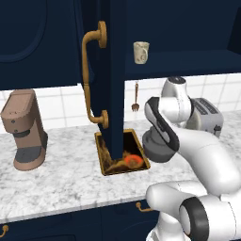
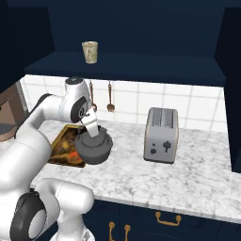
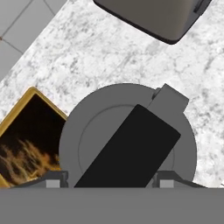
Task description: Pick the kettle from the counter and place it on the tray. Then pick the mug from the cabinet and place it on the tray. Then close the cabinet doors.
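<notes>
While the arm reaches over the counter, the gripper sits directly on top of the kettle, left of centre in the right base view, its fingers spread wide and clamped on either side of the kettle's dark handle. That handle runs diagonally across the lower middle of the hand view, with the round grey lid under it. Whether the kettle rests on the stone or hangs just above it, I cannot tell. The tray lies just beside it, partly behind an open cabinet door in the left base view. Up on the cabinet shelf, the mug stands upright. At right of centre, the toaster stands apart from the kettle.
</notes>
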Robot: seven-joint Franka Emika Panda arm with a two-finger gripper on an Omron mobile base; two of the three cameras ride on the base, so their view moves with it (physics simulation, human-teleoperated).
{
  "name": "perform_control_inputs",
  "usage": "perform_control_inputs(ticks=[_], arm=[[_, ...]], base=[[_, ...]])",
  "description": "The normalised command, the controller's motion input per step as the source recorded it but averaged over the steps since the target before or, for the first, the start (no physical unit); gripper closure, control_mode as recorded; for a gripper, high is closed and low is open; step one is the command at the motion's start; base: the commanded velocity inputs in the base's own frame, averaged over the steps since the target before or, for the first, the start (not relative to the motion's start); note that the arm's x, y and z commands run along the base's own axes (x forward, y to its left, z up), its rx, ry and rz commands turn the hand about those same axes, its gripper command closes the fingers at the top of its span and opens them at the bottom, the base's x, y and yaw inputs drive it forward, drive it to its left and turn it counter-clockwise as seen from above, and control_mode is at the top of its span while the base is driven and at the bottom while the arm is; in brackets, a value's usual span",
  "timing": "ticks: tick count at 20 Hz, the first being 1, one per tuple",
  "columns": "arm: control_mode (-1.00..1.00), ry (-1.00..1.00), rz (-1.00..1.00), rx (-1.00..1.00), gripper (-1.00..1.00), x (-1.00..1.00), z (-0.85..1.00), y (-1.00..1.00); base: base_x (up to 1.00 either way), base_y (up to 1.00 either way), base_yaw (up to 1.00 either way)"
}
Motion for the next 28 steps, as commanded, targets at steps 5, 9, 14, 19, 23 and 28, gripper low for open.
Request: perform_control_inputs(ticks=[5,9,14,19,23,28], arm=[[-1.0,-0.06,-0.01,0.01,1.0,0.14,0.0,0.61],[-1.0,0.0,-0.03,0.02,1.0,0.28,0.0,0.5],[-1.0,0.0,-0.03,0.03,1.0,0.39,0.0,0.29],[-1.0,0.0,-0.03,0.01,1.0,0.5,0.0,0.28],[-1.0,0.01,-0.04,0.0,1.0,0.46,0.0,0.38],[-1.0,0.0,-0.05,0.0,1.0,0.45,0.0,0.21]], base=[[0.0,0.0,0.0],[0.0,0.0,0.0],[0.0,0.0,0.0],[0.0,0.0,0.0],[0.0,0.0,0.0],[0.0,0.0,0.0]])
